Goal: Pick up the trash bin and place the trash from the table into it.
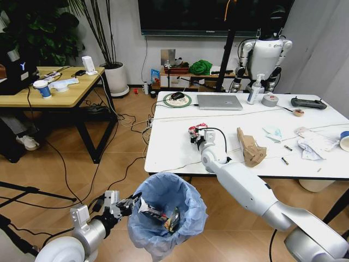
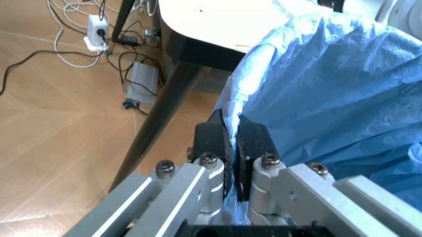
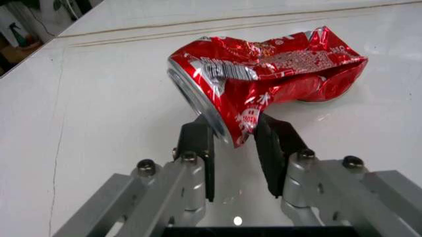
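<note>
Head view: left end effector (image 1: 132,201) pinches trash bin (image 1: 166,215) bag rim, bin below desk (image 1: 174,147) edge. Right end effector (image 3: 234,139), fingers apart, straddles crushed red can (image 3: 264,79); bare desk w/ room around.

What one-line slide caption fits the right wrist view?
Right gripper closing around a crushed red can lying on the white table.
</note>
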